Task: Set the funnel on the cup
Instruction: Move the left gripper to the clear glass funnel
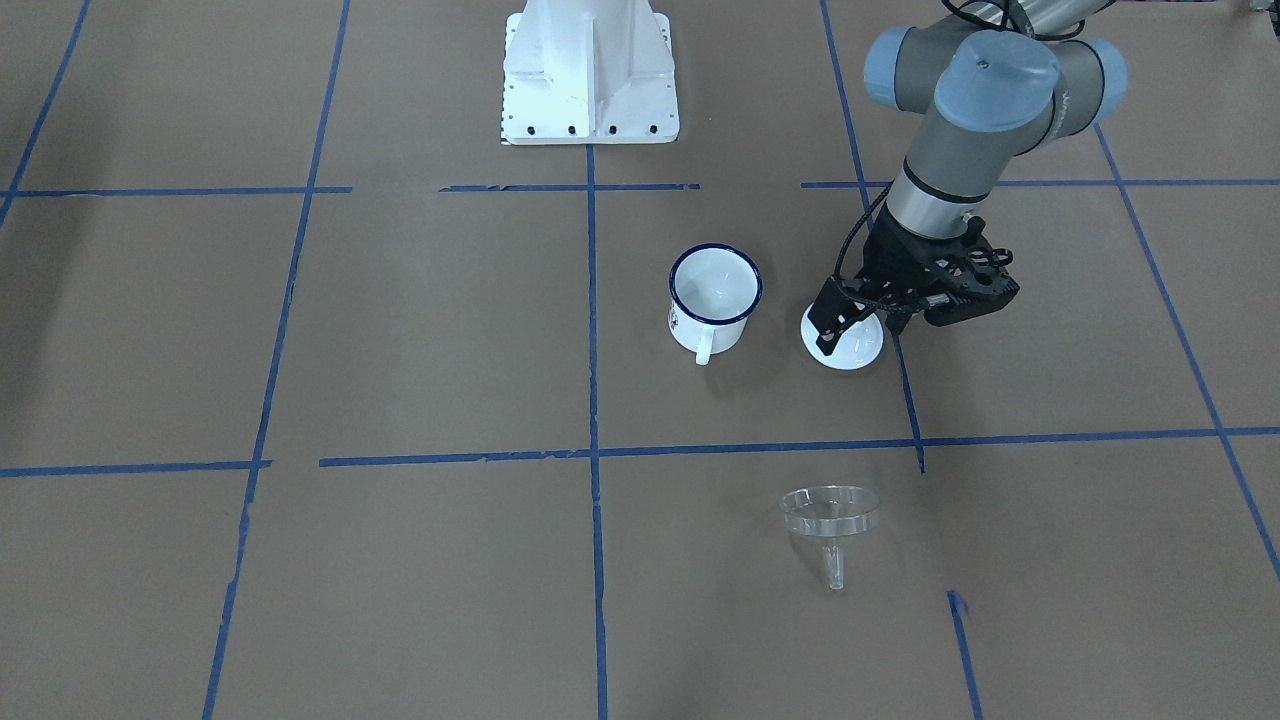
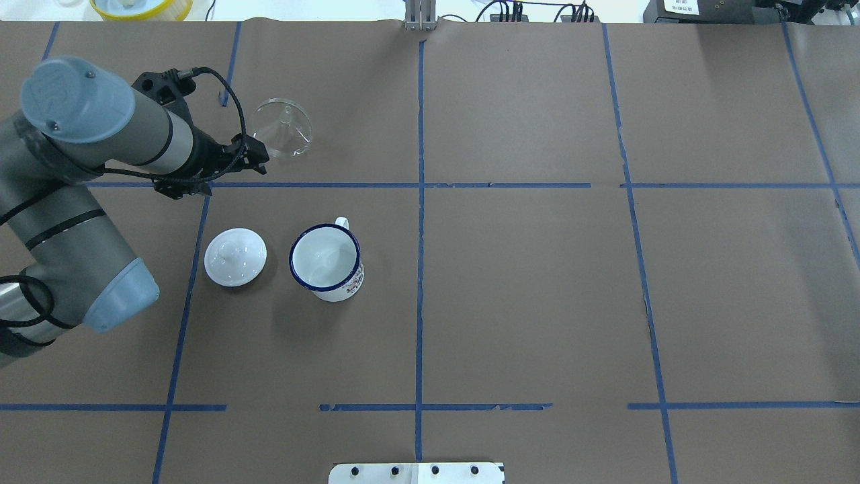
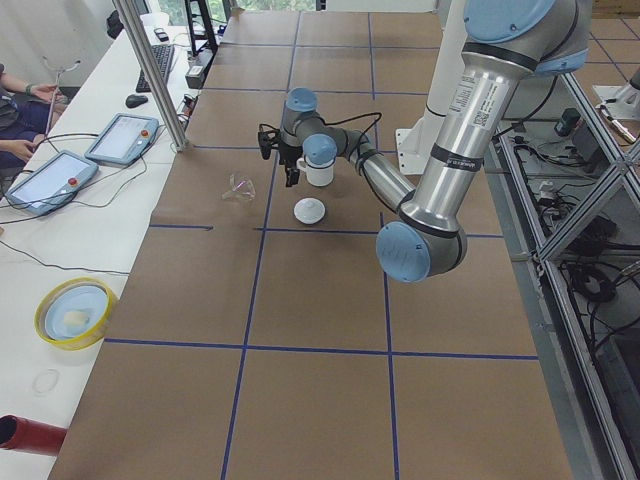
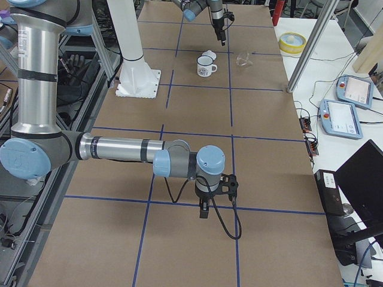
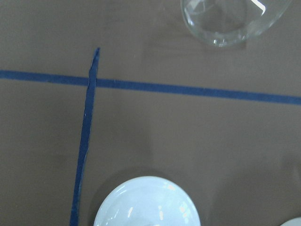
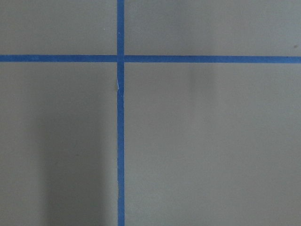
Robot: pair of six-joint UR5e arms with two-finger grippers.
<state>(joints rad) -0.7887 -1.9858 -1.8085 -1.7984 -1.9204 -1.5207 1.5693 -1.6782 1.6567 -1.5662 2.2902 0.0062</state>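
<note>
The clear funnel lies tilted on its side on the brown paper, stem pointing away from the robot; it also shows in the overhead view and at the top of the left wrist view. The white cup with a dark blue rim stands upright and uncovered. My left gripper hangs above the table between the funnel and the lid; its jaws look open and empty. My right gripper shows only in the exterior right view, far from both, and it is open and empty.
A round white knobbed lid lies on the table left of the cup and at the bottom of the left wrist view. The white robot base stands behind the cup. A yellow bowl sits beyond the far table edge.
</note>
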